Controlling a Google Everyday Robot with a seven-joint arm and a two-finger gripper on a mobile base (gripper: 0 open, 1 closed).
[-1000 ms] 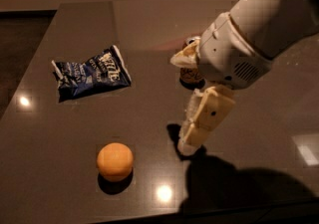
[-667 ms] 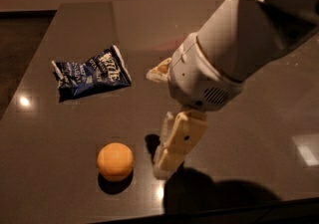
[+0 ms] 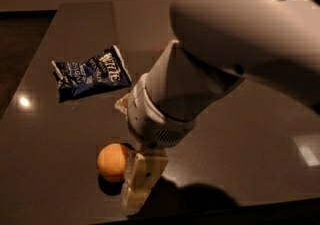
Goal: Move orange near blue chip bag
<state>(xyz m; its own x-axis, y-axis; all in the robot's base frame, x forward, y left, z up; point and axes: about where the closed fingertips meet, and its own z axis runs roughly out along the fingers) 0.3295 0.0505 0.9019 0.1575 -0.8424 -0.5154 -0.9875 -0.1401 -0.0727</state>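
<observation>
The orange (image 3: 112,161) lies on the dark table near its front edge. The blue chip bag (image 3: 91,73) lies flat at the back left, well apart from the orange. My gripper (image 3: 128,151) is low over the table, right beside the orange on its right. It is open: one tan finger (image 3: 141,179) reaches down just right of the orange, and the other finger (image 3: 122,103) shows behind it. The orange's right edge is partly hidden by the near finger. I cannot tell if the fingers touch the orange.
My large white arm (image 3: 235,44) fills the upper right and hides much of the dark glossy table (image 3: 60,129). The table's front edge runs just below the orange. The floor lies past the left edge.
My arm has swung left and down toward the front of the table, bringing the open gripper from the table's middle right to beside the orange. Orange and bag have not moved.
</observation>
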